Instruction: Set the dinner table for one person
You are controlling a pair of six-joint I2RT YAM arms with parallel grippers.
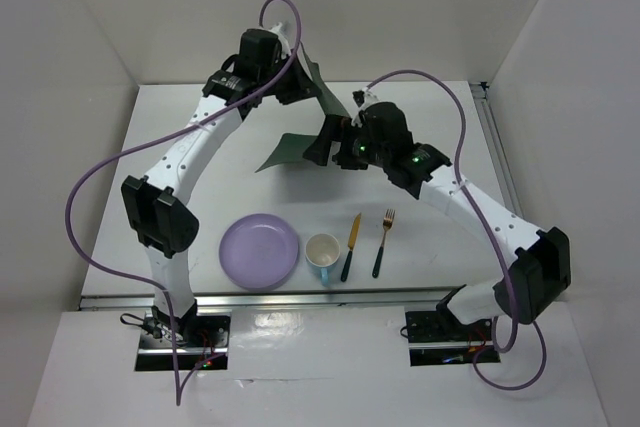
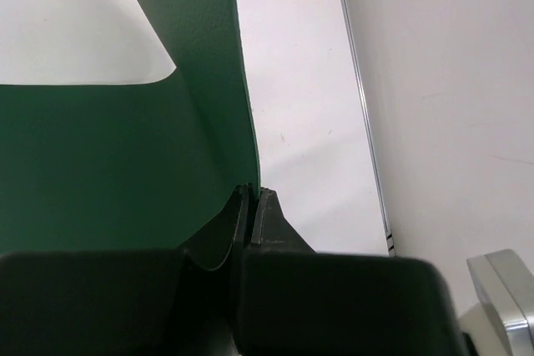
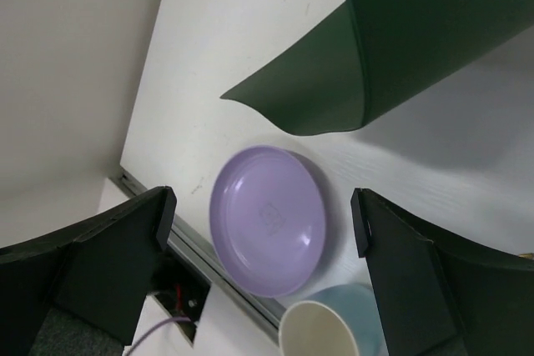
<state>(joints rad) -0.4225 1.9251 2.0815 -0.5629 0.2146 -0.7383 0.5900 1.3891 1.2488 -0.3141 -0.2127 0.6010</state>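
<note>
Left tool (image 2: 252, 192) pinches the edge of the placemat (image 2: 100, 172) above the dinner table (image 2: 309, 122); right tool (image 3: 263, 210) stands spread.

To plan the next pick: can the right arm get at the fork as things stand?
Probably yes. The right gripper is open and empty, and the fork lies uncovered on the table beside that arm, with nothing over it.

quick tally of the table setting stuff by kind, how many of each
placemat: 1
plate: 1
cup: 1
knife: 1
fork: 1
total: 5
</note>
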